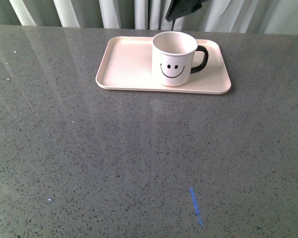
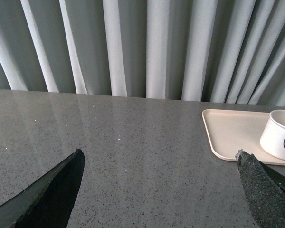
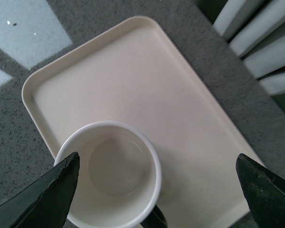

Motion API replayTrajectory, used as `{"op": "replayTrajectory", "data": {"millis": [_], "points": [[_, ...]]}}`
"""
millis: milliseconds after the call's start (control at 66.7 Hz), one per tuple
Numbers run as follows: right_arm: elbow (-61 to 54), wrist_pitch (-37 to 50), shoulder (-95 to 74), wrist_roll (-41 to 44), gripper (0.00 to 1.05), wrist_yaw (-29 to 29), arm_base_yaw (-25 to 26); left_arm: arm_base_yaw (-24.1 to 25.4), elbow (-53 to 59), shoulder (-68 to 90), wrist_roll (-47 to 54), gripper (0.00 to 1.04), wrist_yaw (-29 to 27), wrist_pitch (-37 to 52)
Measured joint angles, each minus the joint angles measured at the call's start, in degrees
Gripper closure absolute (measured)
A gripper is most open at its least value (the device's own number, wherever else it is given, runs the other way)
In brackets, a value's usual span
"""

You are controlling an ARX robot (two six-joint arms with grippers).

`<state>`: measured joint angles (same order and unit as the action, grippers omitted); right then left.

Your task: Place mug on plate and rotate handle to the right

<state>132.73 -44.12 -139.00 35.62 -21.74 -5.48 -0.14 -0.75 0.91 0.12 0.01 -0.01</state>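
Note:
The cream-white mug (image 1: 174,58) with a black smiley face stands upright on the right half of the pale pink plate (image 1: 126,64). Its black handle (image 1: 201,59) points to the right in the front view. My right gripper (image 3: 156,164) hangs open above the plate, looking down into the empty mug (image 3: 111,173), with nothing between its fingers; a bit of handle (image 3: 154,219) shows below the rim. A dark part of that arm (image 1: 185,9) shows at the top of the front view. Low over the table, left of the plate (image 2: 232,130), my left gripper (image 2: 159,159) is open and empty; the mug (image 2: 280,135) shows at the edge.
The grey speckled table (image 1: 114,158) stretches wide in front of the plate. A short blue mark (image 1: 195,206) lies on it near the front. Pale curtains (image 2: 147,47) hang behind the table's far edge.

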Motion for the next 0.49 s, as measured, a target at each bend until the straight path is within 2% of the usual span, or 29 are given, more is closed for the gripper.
{"op": "replayTrajectory", "data": {"millis": [165,315,405,420,450,465,495], "points": [[-10.2,6.3,9.0,0.0,0.09,-4.2,1.5,0.0,0.0,0.0,0.0,0.09,0.0,0.0],[-19.7,15.6,15.8,-2.0,0.09,-5.8,2.6,0.0,0.0,0.0,0.0,0.09,0.0,0.0],[-21.0,16.9,16.9,-3.1,0.09,-5.7,2.6,0.0,0.0,0.0,0.0,0.09,0.0,0.0],[-21.7,18.1,17.3,-4.0,0.1,-4.5,2.4,0.0,0.0,0.0,0.0,0.09,0.0,0.0],[-26.1,26.4,19.0,-7.5,0.15,1.7,2.0,0.0,0.0,0.0,0.0,0.09,0.0,0.0],[-29.6,32.9,20.4,-9.3,0.18,7.0,1.7,0.0,0.0,0.0,0.0,0.09,0.0,0.0],[-35.4,42.7,22.4,-13.8,0.23,13.5,1.4,0.0,0.0,0.0,0.0,0.09,0.0,0.0]]}}
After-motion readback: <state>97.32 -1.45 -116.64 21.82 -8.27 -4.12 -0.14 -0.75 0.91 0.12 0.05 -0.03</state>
